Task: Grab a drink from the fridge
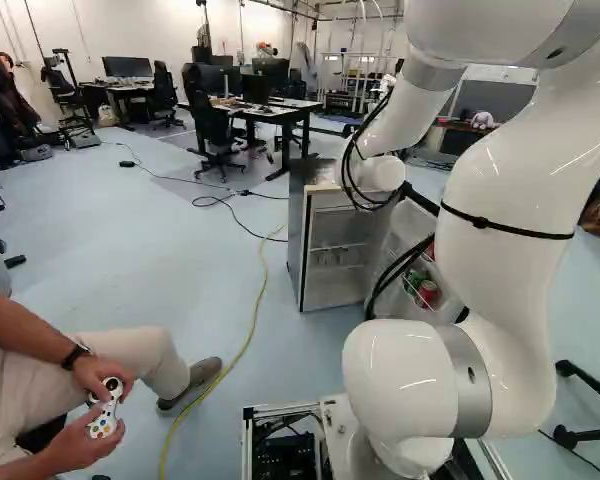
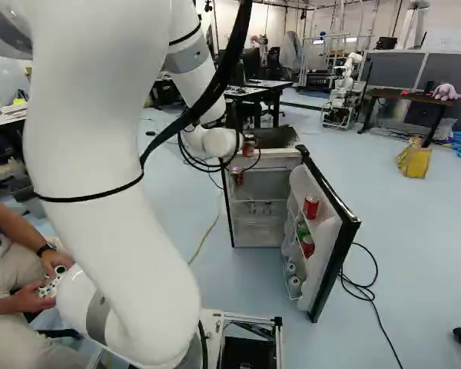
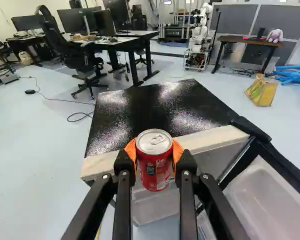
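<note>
Red can [image 3: 154,162], silver lid up: between gripper [image 2: 248,144] fingers, clamped from both sides by the orange pads [image 3: 131,150]. Can + gripper at the front edge of the fridge [image 3: 155,110], in front of its pale front strip [image 3: 205,142]; gap to the strip, can't tell. Fridge top black, speckled, shiny. Door [image 2: 339,231] open; cans on door shelves, incl. red can in upper rack [image 2: 311,207] and green can [image 2: 302,230]. Pale blue floor [image 3: 35,150], yellow cable [image 1: 250,340] across it. Beyond: desks [image 3: 121,44] with monitors, another robot [image 3: 199,37], plush toy [image 3: 275,35], yellow bag [image 3: 262,93], blue tubes [image 3: 294,75]. Held can has white lettering and a dark square code patch.
</note>
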### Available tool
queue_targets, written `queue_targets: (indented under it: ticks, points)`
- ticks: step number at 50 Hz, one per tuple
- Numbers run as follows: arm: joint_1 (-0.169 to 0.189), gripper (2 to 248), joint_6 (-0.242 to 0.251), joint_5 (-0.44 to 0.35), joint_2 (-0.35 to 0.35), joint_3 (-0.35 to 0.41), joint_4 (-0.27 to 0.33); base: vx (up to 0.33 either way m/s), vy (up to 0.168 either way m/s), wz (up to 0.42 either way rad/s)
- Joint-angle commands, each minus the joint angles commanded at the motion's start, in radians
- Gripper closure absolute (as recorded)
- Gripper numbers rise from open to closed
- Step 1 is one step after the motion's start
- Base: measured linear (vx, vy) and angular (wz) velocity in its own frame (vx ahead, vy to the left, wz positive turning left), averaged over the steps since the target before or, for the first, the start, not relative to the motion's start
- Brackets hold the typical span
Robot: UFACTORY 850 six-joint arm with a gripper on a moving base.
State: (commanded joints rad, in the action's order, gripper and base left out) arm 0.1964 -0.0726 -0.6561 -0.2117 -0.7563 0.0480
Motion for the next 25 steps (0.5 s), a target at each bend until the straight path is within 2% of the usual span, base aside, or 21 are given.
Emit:
queue_targets:
  ticks: [25]
  points:
    - [0.002, 160, 0.000, 0.044, -0.055, -0.066, 0.000, 0.000, 0.000, 0.000]
